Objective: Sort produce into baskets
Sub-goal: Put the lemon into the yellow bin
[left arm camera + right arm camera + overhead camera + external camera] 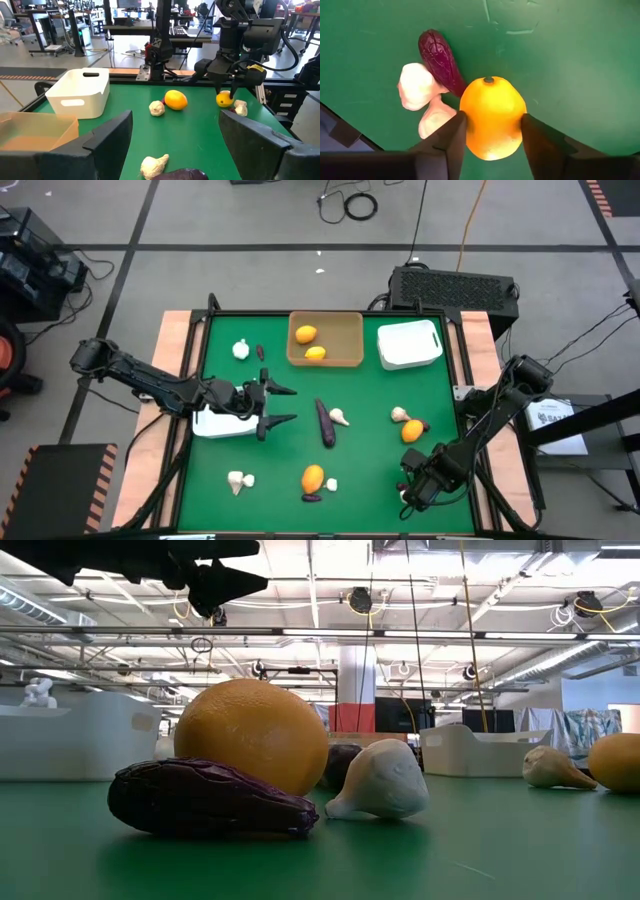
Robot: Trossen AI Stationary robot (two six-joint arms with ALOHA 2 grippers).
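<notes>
R end effector (pixel 490 131) at table's front-right corner – fingers pinching yellow fruit (pixel 492 117), garlic bulb (pixel 417 86) + purple piece (pixel 441 60) just beside. L end effector (pixel 282 406) wide open, empty, by white basket (pixel 208 424) near left edge.

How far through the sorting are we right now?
Early. Done: two yellow fruits lie in the tan basket. In hand: the right gripper has its fingers on both sides of a yellow fruit near the table's right front corner. The left gripper waits open beside the left white basket. Left: garlic bulbs, eggplants and oranges still lie loose on the green mat.
</notes>
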